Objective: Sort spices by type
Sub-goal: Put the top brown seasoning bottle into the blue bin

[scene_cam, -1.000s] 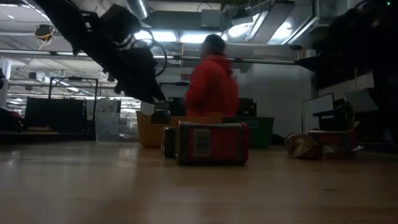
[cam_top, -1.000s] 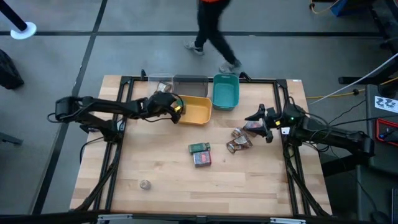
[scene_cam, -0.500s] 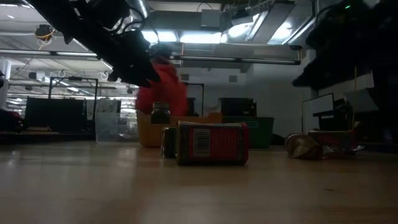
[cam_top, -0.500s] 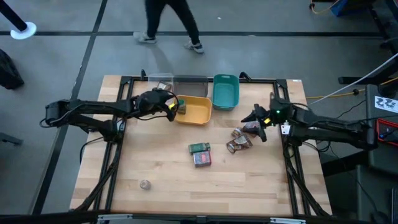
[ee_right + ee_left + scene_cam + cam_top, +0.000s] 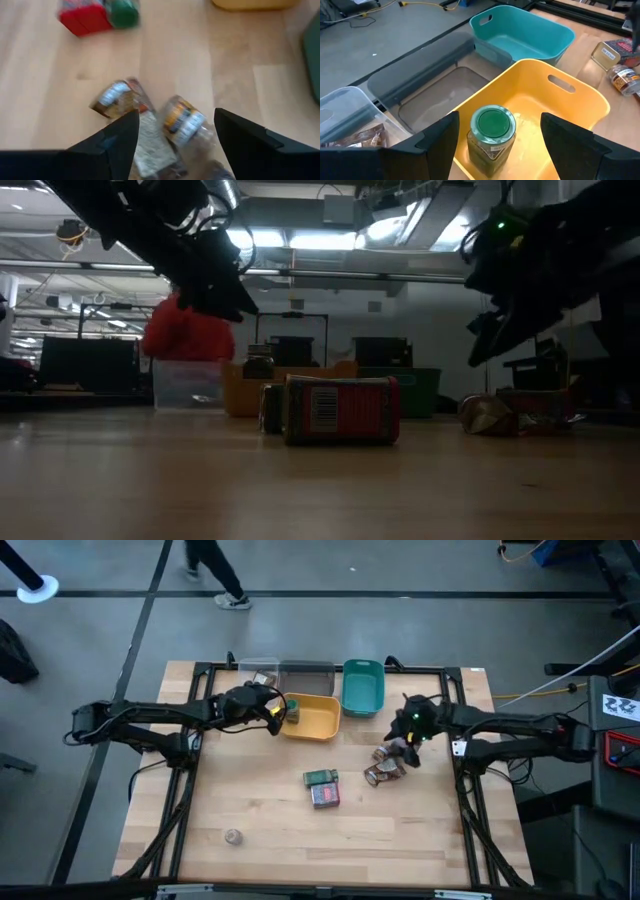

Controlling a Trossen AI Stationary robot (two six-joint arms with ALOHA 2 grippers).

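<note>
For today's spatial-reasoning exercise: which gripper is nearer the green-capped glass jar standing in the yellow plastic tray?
Left. The left gripper hangs open beside and a little above the green-capped glass jar in the yellow plastic tray; the right gripper is across the table, above the brown packets.

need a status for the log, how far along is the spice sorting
Early. One green-capped jar stands in the yellow tray, the open left claw beside it. The open right claw hovers over the brown packets. The red box and round tin remain unsorted.

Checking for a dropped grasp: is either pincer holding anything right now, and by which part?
Nothing is held. The left pincer is open beside the jar standing in the yellow tray; the right pincer is open over the packets.
</note>
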